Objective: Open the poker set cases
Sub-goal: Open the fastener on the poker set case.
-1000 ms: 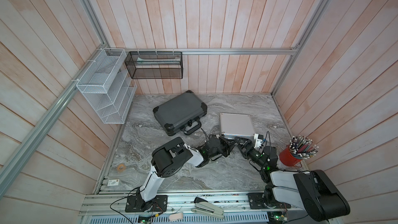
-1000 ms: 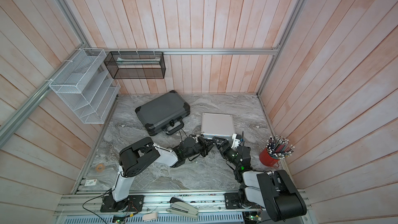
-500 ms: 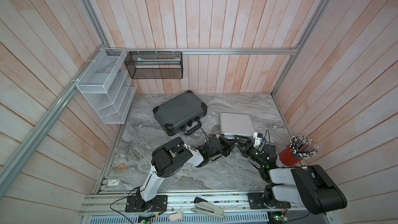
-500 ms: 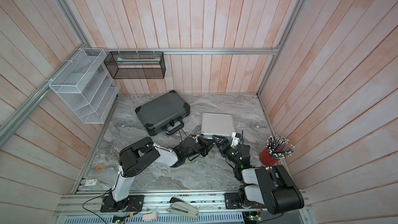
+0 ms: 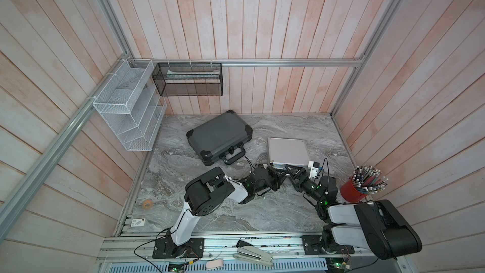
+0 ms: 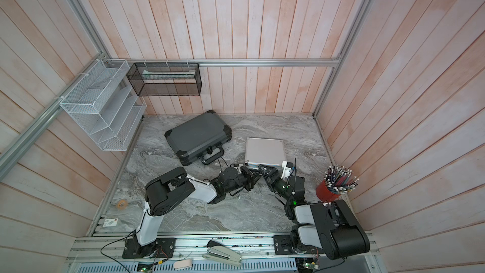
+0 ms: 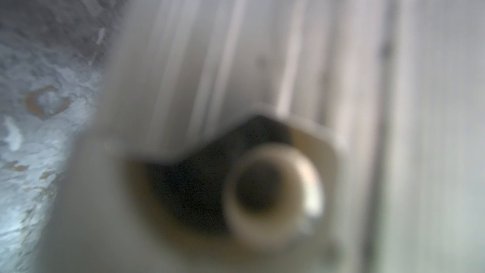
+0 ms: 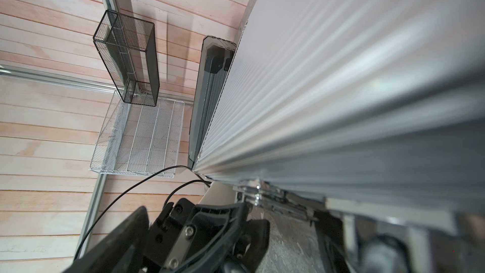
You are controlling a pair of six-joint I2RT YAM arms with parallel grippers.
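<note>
Marble-patterned table [image 5: 262, 219], walled in by pale wooden boards. A white wire rack [image 5: 128, 116] and a black mesh basket [image 5: 187, 80] hang at the far left corner.

The larger, dark grey case [image 5: 219, 133] lies flat and skewed at the far left of the table. Its lid is down and its black handle faces the arms. The smaller, silver ribbed case [image 5: 287, 151] lies flat to its right, well apart from it, also with the lid down.

The two arms meet at the near edge of the silver case, as both top views show. The left gripper [image 5: 278, 177] sits low just before that edge, fingers clenched together; its wrist view is too blurred to show what they touch. The right gripper [image 5: 290, 168] reaches the same edge with its fingers spread wide, grasping nothing.

A red cup [image 5: 353, 193] of pencils stands at the right side of the table. A stapler [image 5: 253, 253] lies on the front rail, and a tape roll [image 5: 147, 204] near the left edge.
</note>
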